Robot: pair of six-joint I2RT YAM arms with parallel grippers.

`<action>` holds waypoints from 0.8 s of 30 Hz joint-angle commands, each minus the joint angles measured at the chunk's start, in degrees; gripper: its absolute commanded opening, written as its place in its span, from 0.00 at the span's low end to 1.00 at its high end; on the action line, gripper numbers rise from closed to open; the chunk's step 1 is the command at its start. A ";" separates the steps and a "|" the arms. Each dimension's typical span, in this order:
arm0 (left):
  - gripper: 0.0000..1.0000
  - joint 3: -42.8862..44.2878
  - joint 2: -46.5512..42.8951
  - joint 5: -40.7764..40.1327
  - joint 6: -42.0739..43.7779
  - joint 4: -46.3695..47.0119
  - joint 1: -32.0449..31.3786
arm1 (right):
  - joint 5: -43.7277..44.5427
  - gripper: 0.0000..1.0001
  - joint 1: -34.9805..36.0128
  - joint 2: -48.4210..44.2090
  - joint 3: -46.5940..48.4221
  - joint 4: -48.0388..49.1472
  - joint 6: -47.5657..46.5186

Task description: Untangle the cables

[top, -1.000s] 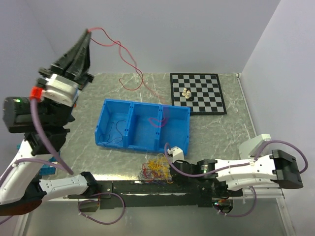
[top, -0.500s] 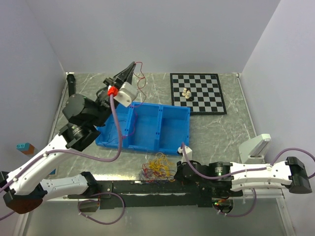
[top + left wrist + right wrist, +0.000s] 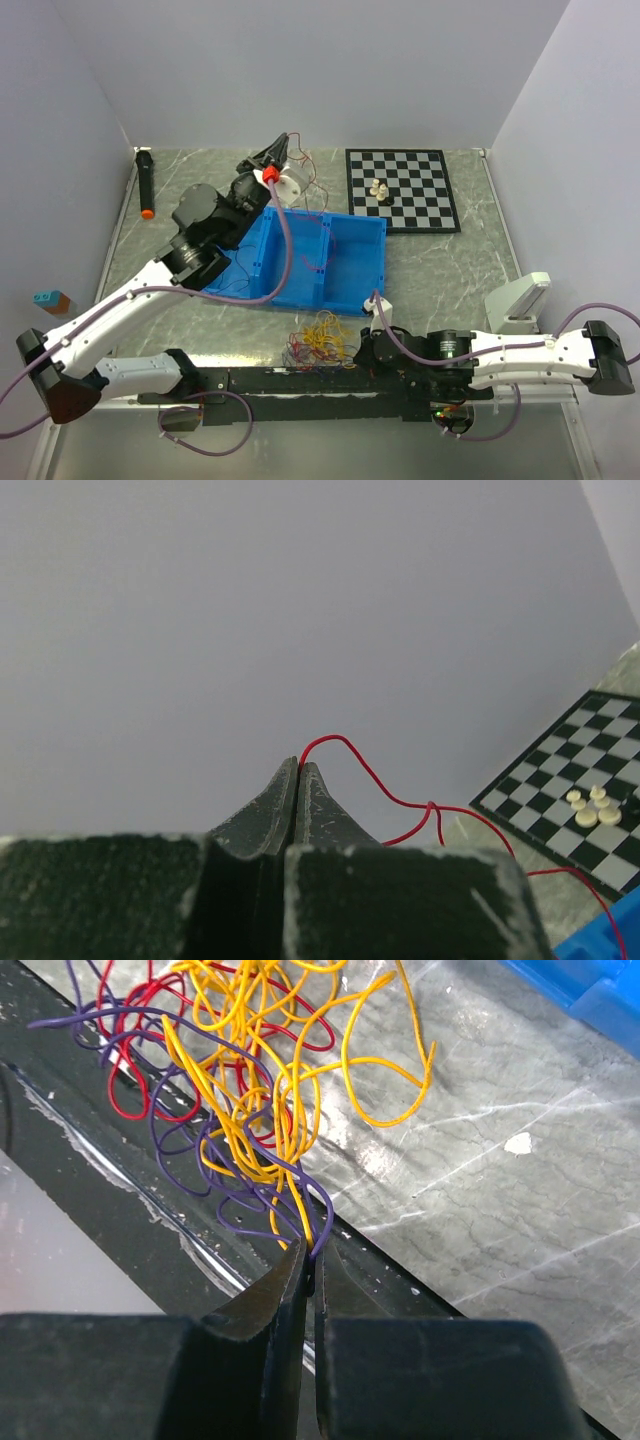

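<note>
A small tangle of thin cables [image 3: 318,343] in yellow, red and dark purple lies at the table's near edge; it shows close up in the right wrist view [image 3: 250,1090]. My right gripper [image 3: 312,1252] is shut on yellow and purple strands at the tangle's edge; in the top view it [image 3: 362,352] sits just right of the tangle. My left gripper [image 3: 299,763] is shut on a single red cable [image 3: 400,800], held up behind the blue bin; in the top view it [image 3: 282,141] points at the back wall, the red cable [image 3: 310,185] trailing down into the bin.
A blue bin [image 3: 350,290] with three compartments stands mid-table, a thin dark wire in its left one. A chessboard [image 3: 420,205] with a few pale pieces [image 3: 379,190] lies back right. A black marker with an orange tip [image 3: 145,180] lies back left.
My left arm has swung down and right from high at the left to above the bin's back edge, carrying the red cable. My right gripper has stayed at the tangle's right edge.
</note>
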 commanded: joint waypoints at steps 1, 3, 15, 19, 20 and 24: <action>0.01 -2.25 0.49 -1.79 -0.14 5.65 2.82 | 1.39 0.00 -0.19 -1.76 -0.44 0.98 0.71; 0.01 -2.52 1.27 -1.26 -0.76 6.63 4.93 | 1.48 0.00 -0.19 -1.93 -0.52 0.98 0.80; 0.01 -8.06 2.33 -0.20 -8.74 3.83 6.44 | 1.48 0.00 -0.19 -1.85 0.00 0.54 0.27; 0.01 -8.76 2.07 0.32 -14.54 -2.15 6.26 | 1.75 0.00 -0.19 -1.76 0.44 0.01 -0.17; 0.01 -9.28 1.72 0.58 -15.60 -2.77 6.17 | 1.92 0.00 -0.19 -1.76 0.36 0.01 -0.17; 0.01 -12.36 0.92 0.15 -18.41 -4.53 5.91 | 1.75 0.00 -0.19 -2.20 0.36 -0.34 0.00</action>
